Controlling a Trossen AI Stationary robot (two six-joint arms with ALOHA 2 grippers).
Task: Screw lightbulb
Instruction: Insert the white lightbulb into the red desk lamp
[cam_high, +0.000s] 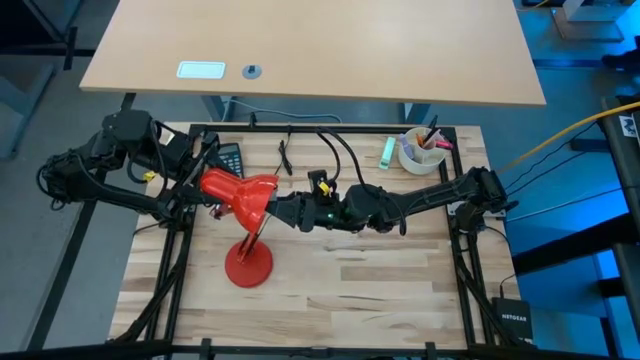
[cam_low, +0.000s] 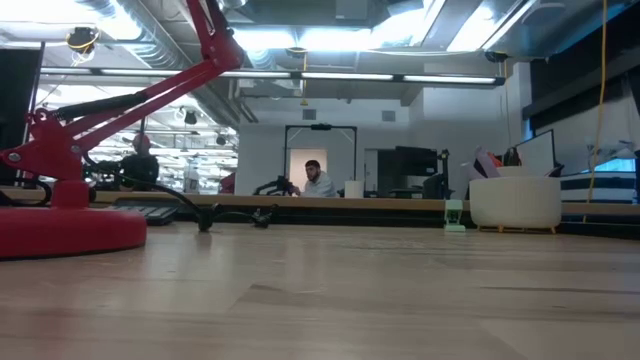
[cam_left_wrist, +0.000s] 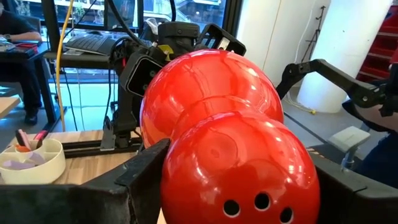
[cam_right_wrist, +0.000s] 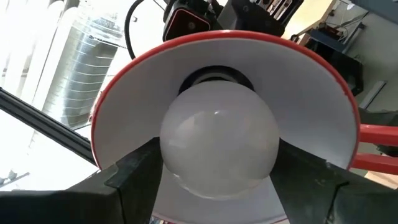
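Note:
A red desk lamp stands on its round base on the wooden table, and its shade opens toward the table's right. My left gripper is shut on the rear of the shade. My right gripper is at the shade's mouth, shut on the white frosted lightbulb. The bulb sits inside the shade's white inside, in front of the dark socket. The bulb's base is hidden. The low view shows only the lamp's base and stem. My left gripper pinches the shade's rounded rear dome between its two fingers, one on each side. It comes level from the table's left. The shade is held above the table on the lamp's stem. My right gripper pinches the bulb's round glass between its two fingers, on opposite sides of its widest part. It comes level from the table's right, pointing into the shade's mouth. The bulb is clear of the table, its base end toward the socket.
A white cup of pens and a green item stand at the far right. A dark calculator and black cables lie at the far edge. Bare wood spreads toward the near edge.

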